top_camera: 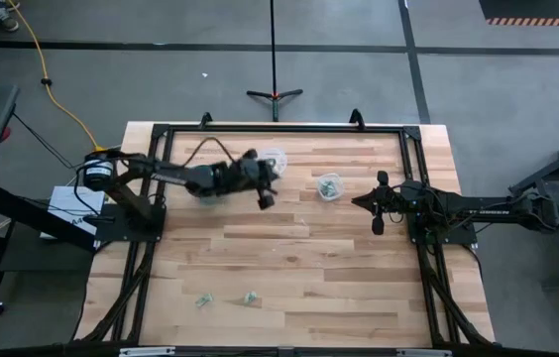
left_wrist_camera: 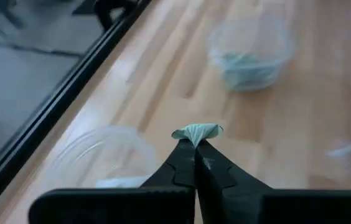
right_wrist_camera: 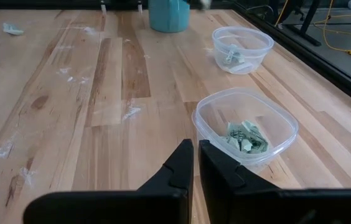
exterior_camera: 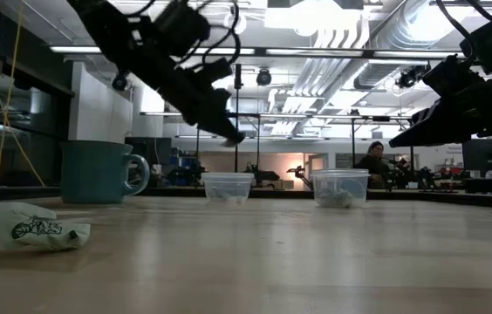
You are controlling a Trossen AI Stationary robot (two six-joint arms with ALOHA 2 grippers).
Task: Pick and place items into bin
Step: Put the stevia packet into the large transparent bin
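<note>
In left wrist view only: left gripper pinching item; right gripper closed, empty.

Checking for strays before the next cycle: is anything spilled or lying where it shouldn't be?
Nothing is spilled or damaged. Two items lie loose on the table's near edge, outside both clear bins. The left gripper holds another.
</note>
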